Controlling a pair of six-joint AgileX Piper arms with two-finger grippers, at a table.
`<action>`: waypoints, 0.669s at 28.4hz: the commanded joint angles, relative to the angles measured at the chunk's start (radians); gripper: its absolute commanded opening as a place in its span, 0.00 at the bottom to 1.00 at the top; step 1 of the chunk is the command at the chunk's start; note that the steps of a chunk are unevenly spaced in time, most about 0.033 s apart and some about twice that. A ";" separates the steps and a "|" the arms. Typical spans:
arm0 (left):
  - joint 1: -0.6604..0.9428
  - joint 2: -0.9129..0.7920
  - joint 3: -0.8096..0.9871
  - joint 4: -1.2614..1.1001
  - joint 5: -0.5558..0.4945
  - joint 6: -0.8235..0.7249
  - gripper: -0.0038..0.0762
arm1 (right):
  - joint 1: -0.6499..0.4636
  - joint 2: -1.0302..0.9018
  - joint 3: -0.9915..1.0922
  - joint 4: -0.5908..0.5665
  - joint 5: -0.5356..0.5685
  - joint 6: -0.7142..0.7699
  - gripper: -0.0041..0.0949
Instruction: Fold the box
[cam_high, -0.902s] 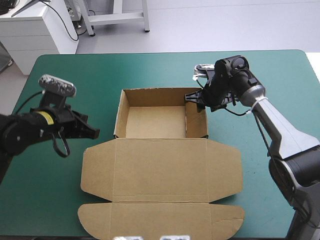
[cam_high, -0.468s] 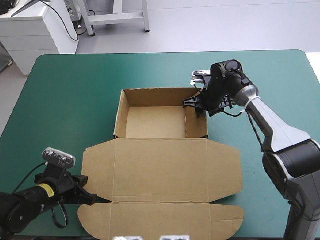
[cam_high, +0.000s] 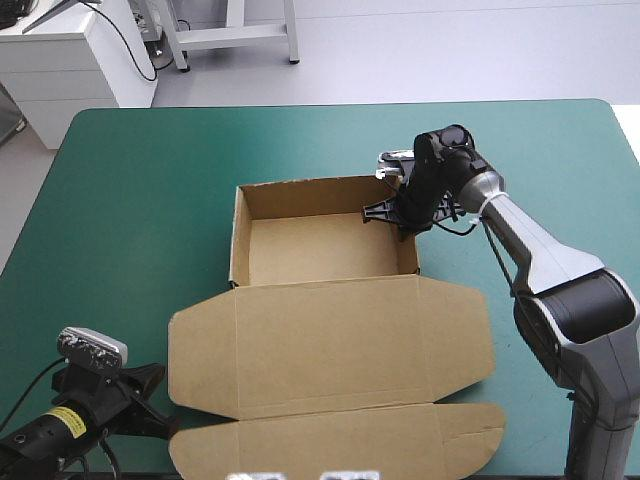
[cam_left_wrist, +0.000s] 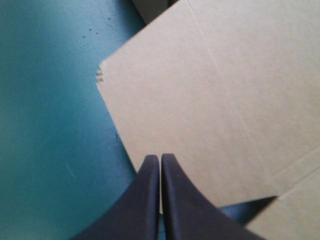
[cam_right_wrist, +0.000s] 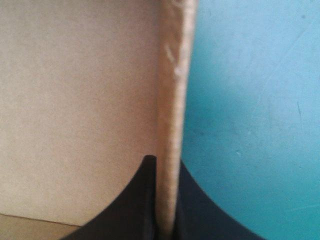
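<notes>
High view: right gripper (cam_high: 400, 215) pinches the brown cardboard box (cam_high: 320, 245) by its side wall, likely steadying it; left gripper (cam_high: 165, 424), fingers closed empty, sits at the corner of its flat lid (cam_high: 330, 350).

No writing, number or brand can be read. A yellow label (cam_high: 62, 423) on the left arm, off the near left corner of the box (cam_high: 330, 345), perhaps carries small print, too small to make out.
</notes>
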 joint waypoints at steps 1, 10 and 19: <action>-0.005 0.009 -0.025 -0.010 -0.034 -0.006 0.04 | -0.005 -0.059 -0.049 -0.021 0.001 -0.022 0.02; -0.005 0.009 -0.025 -0.012 0.039 -0.006 0.04 | -0.164 -0.105 -0.136 -0.096 0.018 -0.043 0.02; -0.005 0.009 -0.024 0.030 0.089 -0.004 0.04 | -0.551 -0.124 -0.136 -0.110 0.018 -0.135 0.02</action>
